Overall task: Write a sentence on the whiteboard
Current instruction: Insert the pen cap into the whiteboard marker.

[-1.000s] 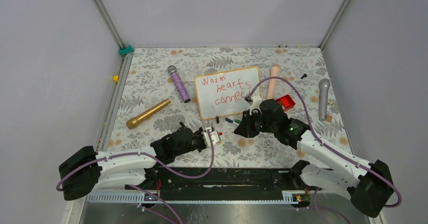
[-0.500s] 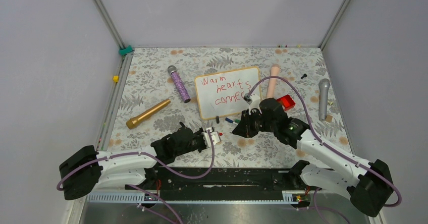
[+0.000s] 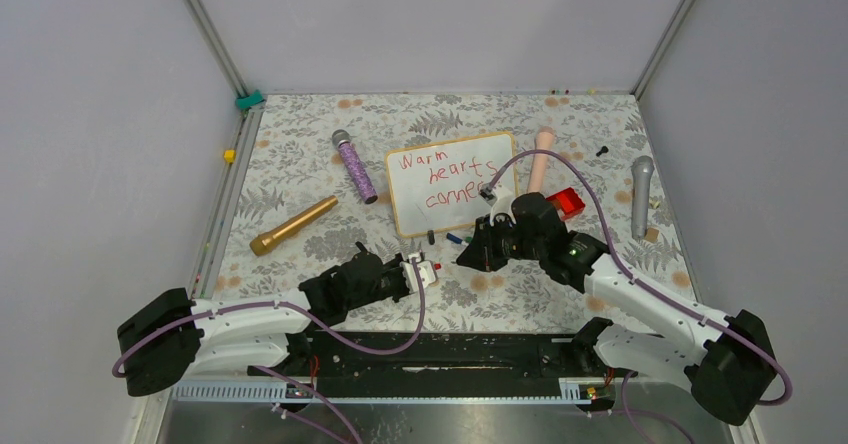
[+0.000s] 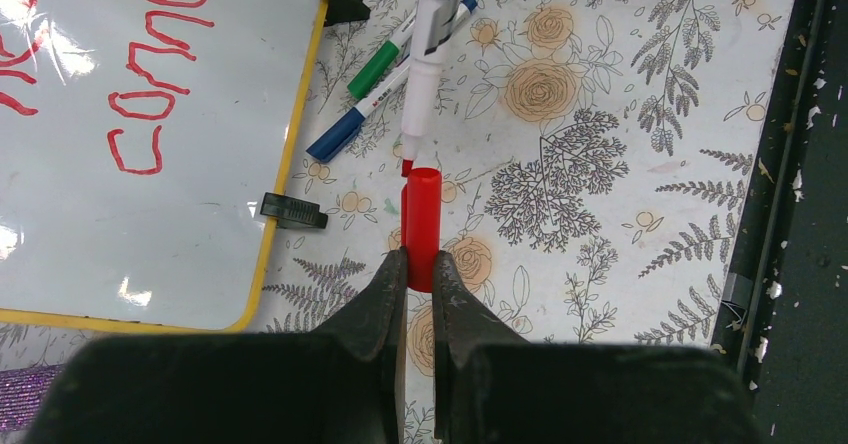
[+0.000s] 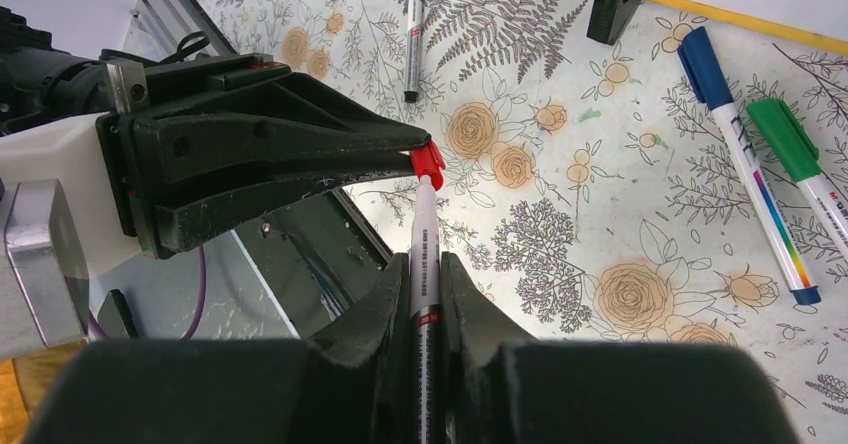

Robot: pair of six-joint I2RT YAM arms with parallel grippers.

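**Top external.**
- Whiteboard (image 3: 455,186): lies flat at mid-table, just beyond both grippers.
- Sentence (image 3: 438,179): red, in three staggered lines. The end of the last line is hidden behind the right arm's cable.
- Left gripper (image 3: 428,266) and right gripper (image 3: 466,257): nose to nose on the near side of the board, off the writing surface. Judged to be a capping step, not a writing stroke.

**Left wrist.**
- Fingers: narrow, pinching the red cap (image 4: 421,226) by its closed end. The open mouth faces outward so that a nib can enter.
- Red marker (image 4: 424,64): arrives tip first, with the nib at the cap's mouth and not seated.
- Green marker (image 4: 385,59) and blue marker (image 4: 350,129): lie loose and side by side beside the board's wooden frame, near a black clip foot (image 4: 293,211).

**Right wrist.**
- Fingers: narrow, clamped on the red marker's barrel. The barrel runs straight out between them, which lets the arm aim the nib.
- Cap: sits at the nib's end, gripped by the other arm's dark fingers.
- Black marker (image 5: 413,24): lies apart on the floral cloth.
- Board: only its frame edge shows, at the upper right.
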